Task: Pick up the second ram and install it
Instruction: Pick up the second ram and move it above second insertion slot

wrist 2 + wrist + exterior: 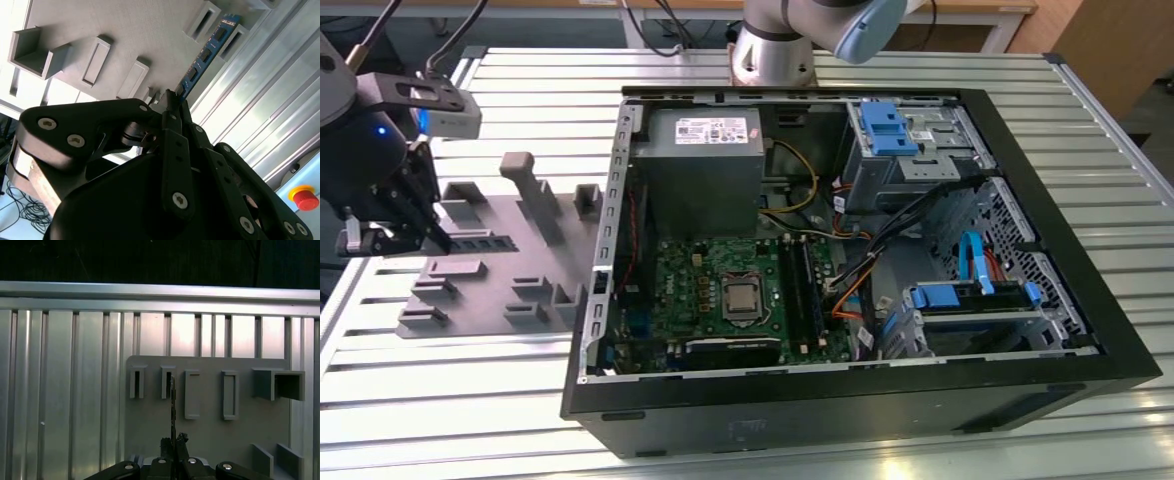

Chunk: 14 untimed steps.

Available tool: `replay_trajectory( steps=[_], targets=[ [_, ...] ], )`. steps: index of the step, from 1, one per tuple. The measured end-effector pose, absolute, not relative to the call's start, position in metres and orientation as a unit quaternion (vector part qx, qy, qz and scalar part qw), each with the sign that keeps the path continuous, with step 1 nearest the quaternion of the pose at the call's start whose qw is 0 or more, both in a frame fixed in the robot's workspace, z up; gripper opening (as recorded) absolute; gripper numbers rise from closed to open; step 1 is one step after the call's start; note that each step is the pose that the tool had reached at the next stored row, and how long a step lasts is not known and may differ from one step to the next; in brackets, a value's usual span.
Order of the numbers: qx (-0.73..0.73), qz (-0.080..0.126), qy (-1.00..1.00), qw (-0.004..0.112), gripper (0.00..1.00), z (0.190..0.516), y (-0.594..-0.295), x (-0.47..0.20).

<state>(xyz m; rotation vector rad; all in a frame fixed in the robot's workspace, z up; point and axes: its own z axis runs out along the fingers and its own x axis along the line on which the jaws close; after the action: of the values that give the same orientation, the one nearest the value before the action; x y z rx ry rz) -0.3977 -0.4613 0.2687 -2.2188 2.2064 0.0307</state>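
At the fingertips, in the second wrist view, the black metal gripper (172, 97) is closed to a sliver on one end of the second ram (205, 52), a thin flat long blue circuit-board strip with dark chips; the pinch falls on its broad faces, likely so the long edges stay free and the strip cannot twist; the rest reaches out past the fingers over the grey plastic holder block (125, 30), its far end close by two of the block's narrow upright pockets; whether it has cleared its pocket I cannot tell; those pockets seem made to stand a strip on edge so that fingers can reach both faces; in the first wrist view the strip shows edge-on, in line with the jaws. In the exterior view the block lies on the ribbed aluminium table (454, 400) at nine o'clock from the open black computer case (854, 400); inside, the green motherboard (680, 280) sits toward seven o'clock, its long black slots (794, 290) facing up, apparently to take a strip from above; the grey power supply (698, 150) is at eleven o'clock.
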Motion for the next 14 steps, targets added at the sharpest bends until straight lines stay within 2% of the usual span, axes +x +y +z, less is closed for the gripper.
replay_trajectory(
  steps=[14],
  targets=[
    [-0.709,0.010,0.705,0.006,0.14,0.2731,-0.4613,-0.3977]
  ],
)
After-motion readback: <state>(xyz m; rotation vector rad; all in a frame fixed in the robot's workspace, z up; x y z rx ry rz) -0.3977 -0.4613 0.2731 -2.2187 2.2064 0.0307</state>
